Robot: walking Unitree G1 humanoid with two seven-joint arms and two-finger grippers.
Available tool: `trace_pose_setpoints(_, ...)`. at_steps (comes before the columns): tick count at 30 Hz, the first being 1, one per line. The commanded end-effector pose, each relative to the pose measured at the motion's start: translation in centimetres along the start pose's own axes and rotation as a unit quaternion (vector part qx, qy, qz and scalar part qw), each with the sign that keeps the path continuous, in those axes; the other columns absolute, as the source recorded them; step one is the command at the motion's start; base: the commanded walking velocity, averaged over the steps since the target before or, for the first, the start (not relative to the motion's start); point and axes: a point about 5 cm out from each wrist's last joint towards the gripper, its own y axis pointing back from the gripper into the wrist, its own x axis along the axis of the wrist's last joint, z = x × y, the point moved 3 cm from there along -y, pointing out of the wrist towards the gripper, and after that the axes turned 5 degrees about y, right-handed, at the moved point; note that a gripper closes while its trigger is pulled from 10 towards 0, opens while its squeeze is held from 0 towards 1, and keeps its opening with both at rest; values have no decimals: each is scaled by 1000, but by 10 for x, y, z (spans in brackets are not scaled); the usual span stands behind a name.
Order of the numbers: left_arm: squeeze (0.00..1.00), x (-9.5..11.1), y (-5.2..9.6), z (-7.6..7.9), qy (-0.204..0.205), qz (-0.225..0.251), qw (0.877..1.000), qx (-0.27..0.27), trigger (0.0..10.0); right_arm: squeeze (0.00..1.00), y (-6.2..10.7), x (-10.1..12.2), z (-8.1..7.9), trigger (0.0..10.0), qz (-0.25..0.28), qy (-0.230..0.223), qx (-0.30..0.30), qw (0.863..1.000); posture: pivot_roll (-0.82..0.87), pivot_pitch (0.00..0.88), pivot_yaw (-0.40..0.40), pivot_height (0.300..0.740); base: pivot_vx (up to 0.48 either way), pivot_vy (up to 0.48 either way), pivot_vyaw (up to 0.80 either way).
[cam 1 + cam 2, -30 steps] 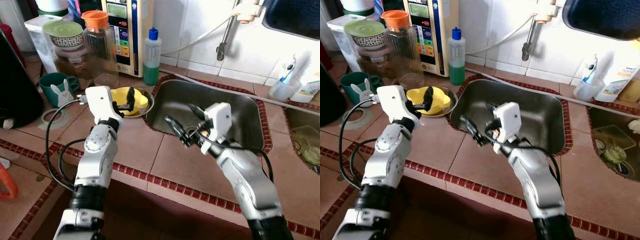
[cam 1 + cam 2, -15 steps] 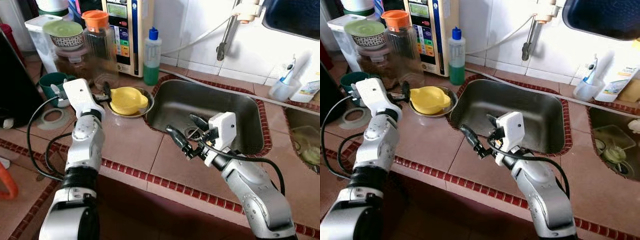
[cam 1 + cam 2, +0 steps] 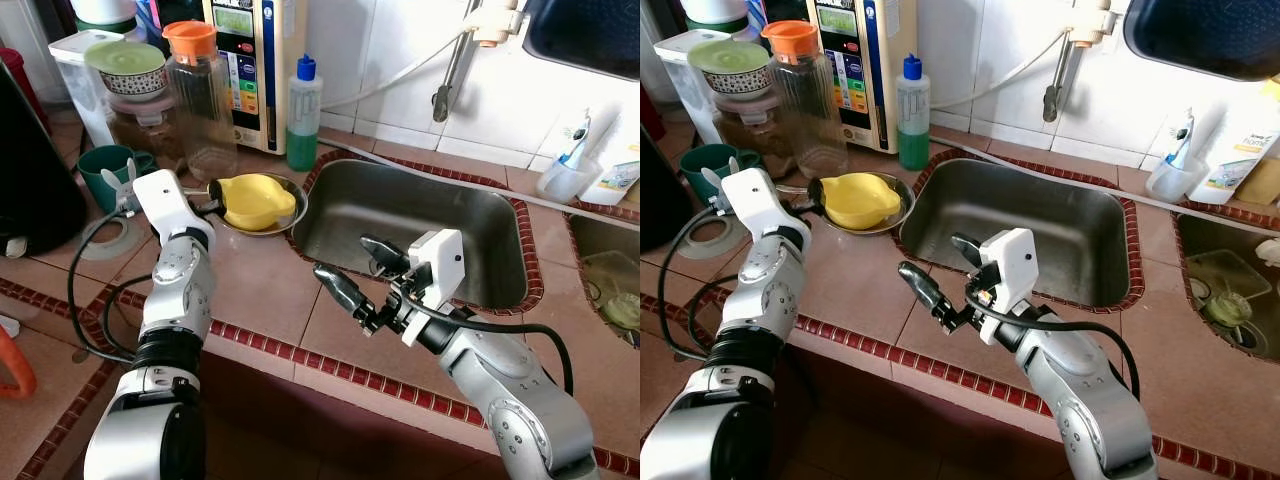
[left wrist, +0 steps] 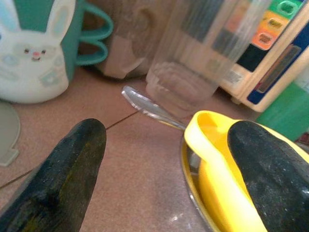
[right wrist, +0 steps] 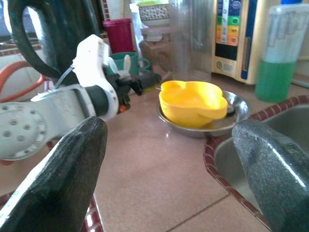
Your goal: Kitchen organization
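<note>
Yellow bowl (image 3: 257, 200) sits in a steel dish (image 3: 290, 214) left of centre in the head views, beside the sink (image 3: 420, 215); the left gripper (image 3: 203, 192), above the bowl a second ago, now hangs released at the dish's left rim. Right gripper (image 3: 365, 278), fingers spread and empty, has drawn back from the sink edge to over the tiled counter (image 3: 270, 290). Left wrist view adds a spoon handle (image 4: 145, 106) running from the dish toward a clear jar (image 4: 186, 77) and rabbit mug (image 4: 34, 53).
</note>
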Motion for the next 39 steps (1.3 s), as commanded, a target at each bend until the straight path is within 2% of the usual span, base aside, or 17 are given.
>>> trace_pose_setpoints(1,0,11,-4,7,6,14,1000,-5,10000,1000,2,5,-2,10000,3,6,2,1000,90,0,-12,740,0,0,0)
trace_pose_setpoints(6,0,14,-4,15,-2,22,1000,-18,10000,1000,1,6,-5,10000,2,11,10,1000,92,0,-12,740,0,0,0)
trace_pose_setpoints(10,0,3,-3,12,15,0,1000,-7,10000,984,0,3,-3,10000,-3,10,9,1000,99,0,-15,740,0,0,0)
trace_pose_setpoints(13,0,-2,-4,9,5,-9,1000,3,10000,984,-1,3,-3,10000,-5,9,9,1000,97,0,-15,740,0,0,0)
trace_pose_setpoints(16,0,1,-5,11,-22,-1,1000,-4,10000,984,-1,3,-3,10000,-5,10,10,1000,97,0,-13,740,0,0,0)
trace_pose_setpoints(17,0,4,-4,12,-47,12,999,-9,10000,980,-1,2,-2,10000,-5,10,9,1000,99,0,-12,740,0,0,0)
trace_pose_setpoints(19,0,11,-1,16,-71,37,997,-22,10000,980,-1,2,-1,10000,-6,10,5,1000,101,0,-12,740,0,0,0)
trace_pose_setpoints(21,0,14,1,20,-79,51,995,-36,10000,984,0,1,0,10000,-6,10,4,1000,104,0,-13,740,0,0,0)
trace_pose_setpoints(23,0,16,6,33,-106,73,989,-74,10000,980,-1,1,1,10000,-6,10,3,1000,110,0,-16,740,0,0,0)
trace_pose_setpoints(24,0,11,7,42,-124,64,986,-95,10000,984,-2,1,1,10000,-5,9,3,1000,109,0,-16,740,0,0,0)
trace_pose_setpoints(31,0,11,-2,58,-169,38,978,-118,10000,980,-4,2,1,10000,-3,13,3,1000,100,0,-12,740,0,0,0)
trace_pose_setpoints(34,0,12,-5,60,-177,29,977,-119,10000,976,-4,2,2,10000,-3,13,1,1000,99,0,-8,740,0,0,0)
trace_pose_setpoints(39,0,8,-10,63,-217,-6,968,-128,10000,980,-4,2,2,10000,0,13,-2,1000,95,0,-1,740,0,0,0)
